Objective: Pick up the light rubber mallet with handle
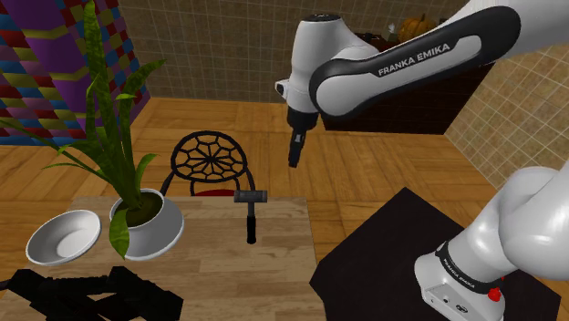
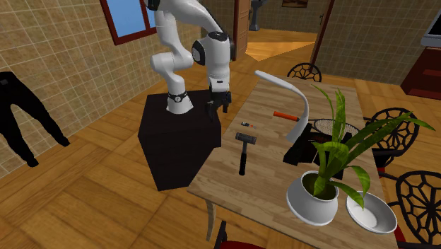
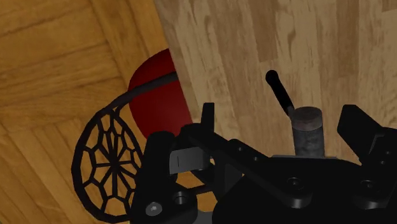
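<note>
Dark grey at the head and black along the handle, the mallet (image 3: 306, 133) hardly looks light, yet we take it for the task's thing because it is the handled tool lying below and off to one side of the pincer (image 3: 282, 114). The pincer is spread, nothing between its fingers (image 3: 359, 130) but air, and it hangs well above the wooden table (image 3: 356, 51) rather than down at the tool. From along the pincer we see the head below the gap, nearer one finger than the other, with the handle running away from it flat on the boards. We judge the wide spread suits a straight descent, the fingers passing either side of the tool; the offset suggests a small sideways correction first. The mallet lies near the table's edge, and off to one side of the pincer, beyond that edge, stands a black chair (image 3: 108, 159) with a red seat, low enough that we do not expect it to obstruct. In the shoulder view the pincer (image 1: 294, 162) points downward, the mallet (image 1: 250, 214) below and apart from it.
</note>
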Controlling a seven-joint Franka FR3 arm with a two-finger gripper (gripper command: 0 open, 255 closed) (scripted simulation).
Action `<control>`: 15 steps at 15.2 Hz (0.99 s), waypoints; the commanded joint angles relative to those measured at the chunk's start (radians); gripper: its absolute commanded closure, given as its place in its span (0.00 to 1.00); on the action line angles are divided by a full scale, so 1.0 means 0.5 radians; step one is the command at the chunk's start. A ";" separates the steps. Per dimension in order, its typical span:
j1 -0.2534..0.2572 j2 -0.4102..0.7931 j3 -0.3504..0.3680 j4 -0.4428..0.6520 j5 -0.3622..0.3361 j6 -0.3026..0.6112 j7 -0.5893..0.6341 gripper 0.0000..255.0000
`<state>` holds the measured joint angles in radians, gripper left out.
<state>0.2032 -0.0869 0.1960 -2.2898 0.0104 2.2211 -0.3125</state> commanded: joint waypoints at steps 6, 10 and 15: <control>0.106 0.434 0.104 0.190 -0.033 0.190 -0.095 0.00; 0.158 0.626 0.146 0.292 -0.066 0.252 -0.130 0.00; 0.168 0.721 0.133 0.266 -0.101 0.370 -0.110 0.00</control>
<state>0.2862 0.2646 0.2636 -2.1544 -0.0366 2.3945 -0.3689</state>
